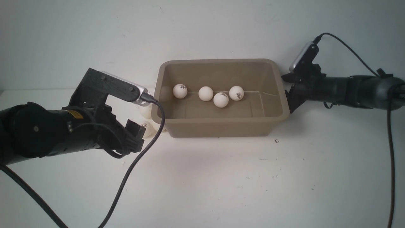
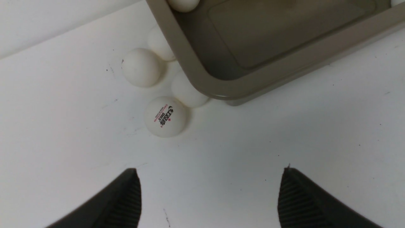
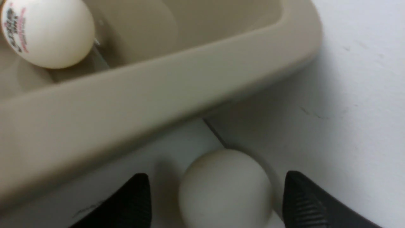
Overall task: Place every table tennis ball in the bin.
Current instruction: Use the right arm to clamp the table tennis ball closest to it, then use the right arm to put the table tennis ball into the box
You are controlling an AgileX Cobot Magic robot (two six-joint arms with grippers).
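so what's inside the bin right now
Four table tennis balls lie on the floor of the bin, in a loose row toward its far wall. The near wall hides the floor strip just behind it in the front view.

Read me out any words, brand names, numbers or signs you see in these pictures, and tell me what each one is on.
Nothing reads clearly enough to quote.
White table tennis ball outside the taupe plastic bin: black and red logo, too small to read.
White table tennis balls inside the bin: dark logos on some, blurred.
Yellow sticker on the black left arm: too small to read.
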